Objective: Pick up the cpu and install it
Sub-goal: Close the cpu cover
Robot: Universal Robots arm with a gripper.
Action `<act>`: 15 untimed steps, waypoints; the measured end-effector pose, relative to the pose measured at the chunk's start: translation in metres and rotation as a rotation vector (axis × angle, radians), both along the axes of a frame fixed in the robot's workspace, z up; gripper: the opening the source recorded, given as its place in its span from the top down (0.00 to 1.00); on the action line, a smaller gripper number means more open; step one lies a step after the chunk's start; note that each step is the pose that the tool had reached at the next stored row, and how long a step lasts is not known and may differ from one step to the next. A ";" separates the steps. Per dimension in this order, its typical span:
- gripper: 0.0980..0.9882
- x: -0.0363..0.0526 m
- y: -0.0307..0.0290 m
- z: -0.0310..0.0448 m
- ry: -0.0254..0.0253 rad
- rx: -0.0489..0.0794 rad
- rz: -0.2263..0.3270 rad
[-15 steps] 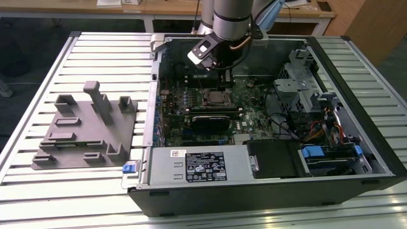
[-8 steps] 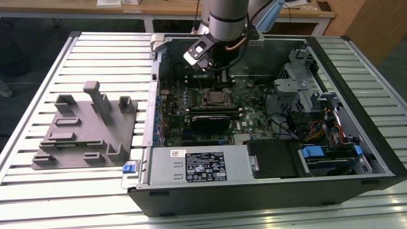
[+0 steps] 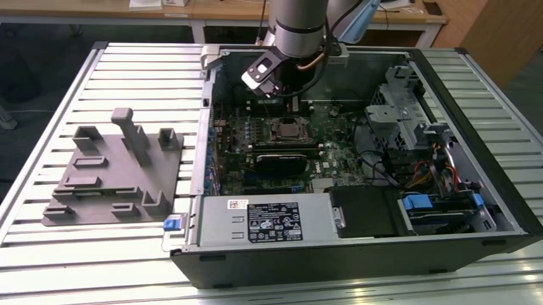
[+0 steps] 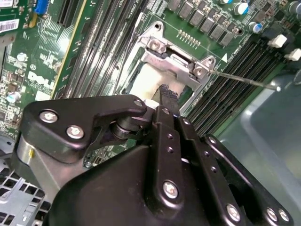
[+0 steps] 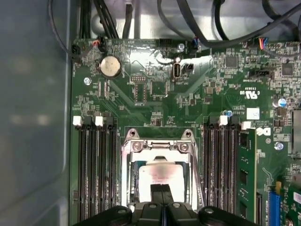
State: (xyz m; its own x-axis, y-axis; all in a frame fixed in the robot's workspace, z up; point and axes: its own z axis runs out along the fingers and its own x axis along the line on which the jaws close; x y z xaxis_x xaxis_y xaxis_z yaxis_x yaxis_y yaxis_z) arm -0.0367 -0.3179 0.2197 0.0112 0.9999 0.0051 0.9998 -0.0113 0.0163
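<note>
Your gripper point(image 5: 162, 188) has its fingers pressed together with nothing between them. The tips sit right over the cpu point(image 5: 160, 172), which lies flat inside the socket point(image 5: 157, 147) on the motherboard point(image 5: 155, 89); can't tell if they touch it. It looks seated, so centre the tips on the metal top, go light and straight down, and avoid the socket frame and the memory slots point(image 5: 99, 169) beside it.
</note>
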 end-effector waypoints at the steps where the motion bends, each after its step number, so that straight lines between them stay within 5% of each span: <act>1: 0.99 -0.0005 0.0000 -0.0010 0.0000 0.000 0.000; 15: 0.99 -0.0027 -0.0001 -0.0094 0.0000 0.002 0.000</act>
